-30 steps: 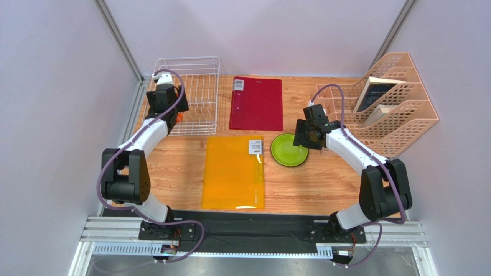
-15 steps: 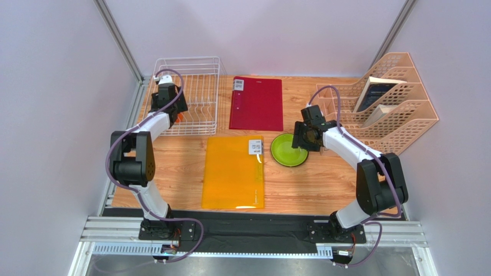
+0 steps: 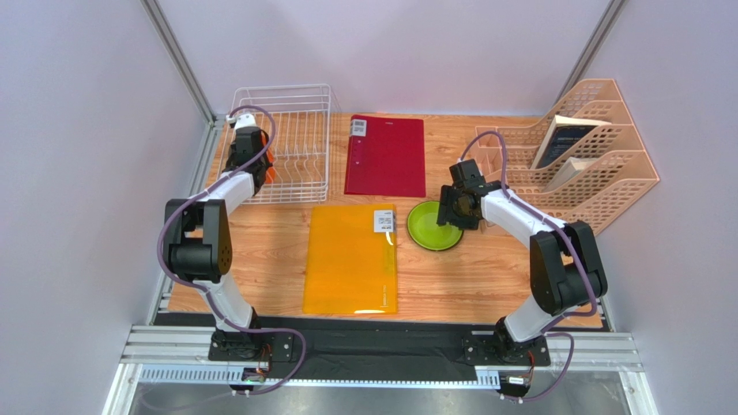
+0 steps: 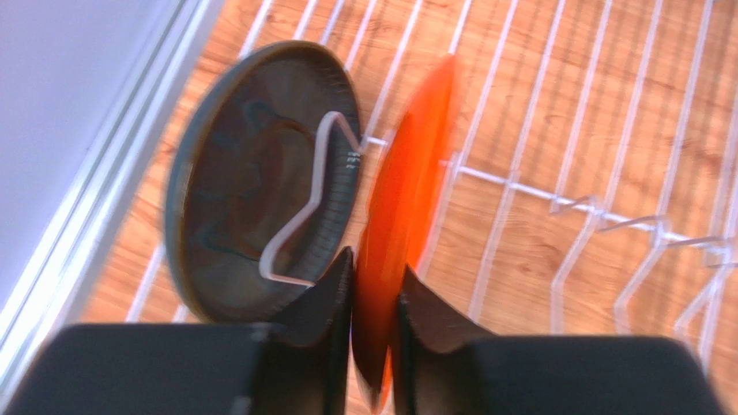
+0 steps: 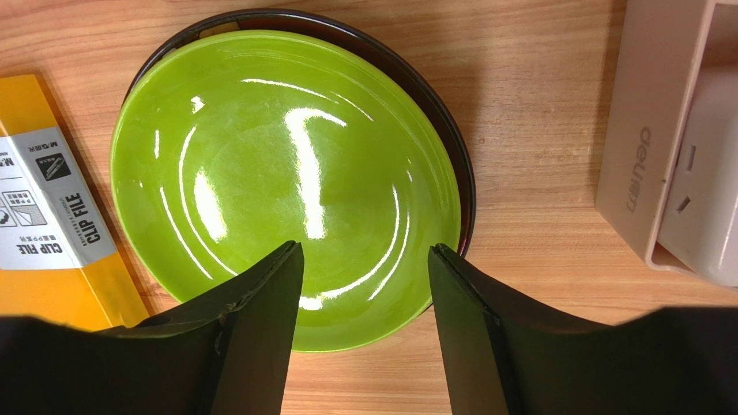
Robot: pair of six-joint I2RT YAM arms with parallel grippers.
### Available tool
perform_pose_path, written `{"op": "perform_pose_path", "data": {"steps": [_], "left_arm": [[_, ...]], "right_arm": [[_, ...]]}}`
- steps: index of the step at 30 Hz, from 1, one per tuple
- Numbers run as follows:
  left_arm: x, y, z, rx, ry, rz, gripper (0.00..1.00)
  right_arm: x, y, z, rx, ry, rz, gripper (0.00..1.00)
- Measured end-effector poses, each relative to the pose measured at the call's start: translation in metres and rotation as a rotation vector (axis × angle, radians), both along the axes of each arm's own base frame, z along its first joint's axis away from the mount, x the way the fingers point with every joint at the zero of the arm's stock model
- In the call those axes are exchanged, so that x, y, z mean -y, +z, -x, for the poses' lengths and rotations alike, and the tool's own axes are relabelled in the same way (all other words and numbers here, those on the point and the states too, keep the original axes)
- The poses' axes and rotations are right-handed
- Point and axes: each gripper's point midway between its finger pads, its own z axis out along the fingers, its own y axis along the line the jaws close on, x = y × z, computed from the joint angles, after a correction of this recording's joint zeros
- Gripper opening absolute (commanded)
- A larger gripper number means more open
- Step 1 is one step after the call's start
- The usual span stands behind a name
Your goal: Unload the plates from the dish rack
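The white wire dish rack [image 3: 286,138] stands at the back left. Inside it, an orange plate [image 4: 407,190] stands on edge between the tines, and a teal-grey plate [image 4: 251,181] stands just left of it against a wire loop. My left gripper [image 4: 377,264] is shut on the orange plate's near rim, one finger on each face. From the top view the left gripper [image 3: 252,164] sits over the rack's left side. A lime green plate [image 5: 286,173] lies on a dark-rimmed plate [image 5: 465,173] on the table. My right gripper [image 5: 364,251] hovers open over the green plate's near edge, holding nothing.
A red folder [image 3: 386,156] lies right of the rack, and a yellow folder [image 3: 351,258] in front of it, its edge close to the green plate [image 3: 433,226]. The peach file organiser [image 3: 580,160] holding books stands just right of the right gripper [image 3: 456,207]. A wall rail runs along the rack's left side.
The left gripper's fingers have closed from wide open onto the orange plate, after reaching a little deeper into the rack. The right arm has shifted only slightly above the green plate.
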Motion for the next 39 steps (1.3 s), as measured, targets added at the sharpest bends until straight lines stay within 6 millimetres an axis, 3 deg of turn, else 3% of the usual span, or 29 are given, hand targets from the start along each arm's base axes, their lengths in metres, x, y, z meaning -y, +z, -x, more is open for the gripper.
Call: {"op": "perform_pose_path", "data": {"steps": [2,3,4,10,13,18,22,25,29,32,35,39], "left_arm": [[-0.005,-0.003,0.004,-0.005,0.017,-0.003,0.17],[-0.005,-0.004,0.005,-0.006,0.015,0.005,0.12],[-0.005,-0.004,0.007,-0.006,0.013,0.005,0.00],[-0.004,0.008,0.015,0.006,0.005,-0.015,0.00],[-0.007,0.027,0.018,0.036,0.021,-0.044,0.00],[-0.006,0.073,0.027,0.095,0.064,-0.207,0.00],[0.004,0.108,0.039,0.144,0.086,-0.294,0.00],[0.016,0.127,0.046,0.183,0.037,-0.249,0.00],[0.049,0.149,0.053,0.261,-0.110,-0.065,0.00],[0.098,0.153,0.052,0.301,-0.284,0.167,0.00],[0.147,0.140,0.054,0.289,-0.438,0.391,0.00],[0.210,0.101,0.064,0.157,-0.594,0.624,0.00]], "right_arm": [[0.000,-0.001,0.000,-0.003,0.001,0.001,0.60],[0.000,-0.001,0.000,-0.004,0.002,0.001,0.60],[0.000,-0.001,0.000,-0.004,0.003,0.001,0.60],[-0.001,-0.001,-0.001,0.002,0.004,-0.003,0.59],[-0.001,-0.001,-0.002,0.007,0.004,-0.005,0.59],[-0.001,0.000,-0.003,0.009,0.007,-0.002,0.60],[0.000,0.004,-0.003,0.020,0.017,0.002,0.60],[-0.003,0.020,-0.006,0.060,0.031,-0.018,0.61],[-0.023,0.061,-0.017,0.184,0.082,-0.131,0.61],[-0.046,0.093,-0.027,0.284,0.146,-0.252,0.61],[-0.068,0.116,-0.036,0.347,0.209,-0.360,0.62],[-0.092,0.135,-0.045,0.395,0.273,-0.486,0.62]]}}
